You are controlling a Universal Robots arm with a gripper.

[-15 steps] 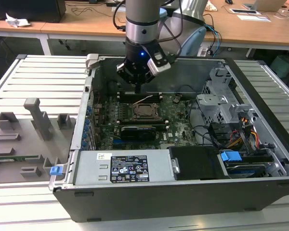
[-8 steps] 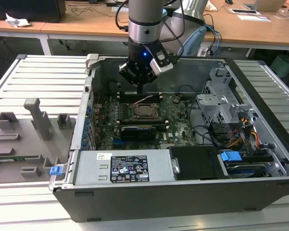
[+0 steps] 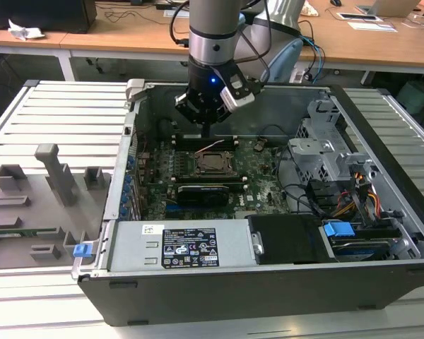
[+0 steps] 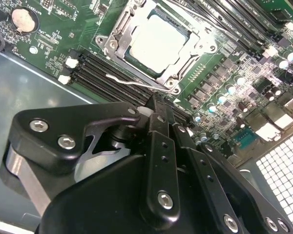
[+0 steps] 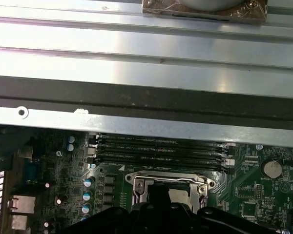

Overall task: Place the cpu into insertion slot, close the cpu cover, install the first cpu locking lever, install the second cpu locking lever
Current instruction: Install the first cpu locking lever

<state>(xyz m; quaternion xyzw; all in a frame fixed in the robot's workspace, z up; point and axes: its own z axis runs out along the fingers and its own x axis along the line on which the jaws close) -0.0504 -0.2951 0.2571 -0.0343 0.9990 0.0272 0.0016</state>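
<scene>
Looking across the exterior view from the near edge, I first saw the grey power supply [image 3: 180, 246] with its label lying along the front of the open computer case [image 3: 381, 275], and a blue clip [image 3: 338, 229] beside the drive bay on the exterior view's right. Beyond that lay the green motherboard [image 3: 261, 191], and on it the insertion slot [image 3: 213, 164] with the cpu [image 3: 213, 163] already seated inside it. In the second wrist view the cpu [image 4: 156, 41] showed as a pale square lying flat under the cpu cover [image 4: 118, 43], whose silver frame was folded down around it, and a thin wire locking lever [image 4: 132, 81] ran along the socket's edge next to the black memory slots [image 4: 107, 73]. My gripper [image 3: 207, 132] hung just above the board on the far side of the socket, over those memory slots, holding nothing. Its black fingers [image 4: 158, 122] looked drawn close together in the second wrist view, with no gap showing between them, and I saw no contact with the lever or the cover. Farther back stood the case's rear wall [image 3: 283, 106], and behind it a wooden desk [image 3: 127, 32]. To the exterior view's left, outside the case, grey fixture blocks [image 3: 53, 169] sat on the slatted table [image 3: 63, 106].
</scene>
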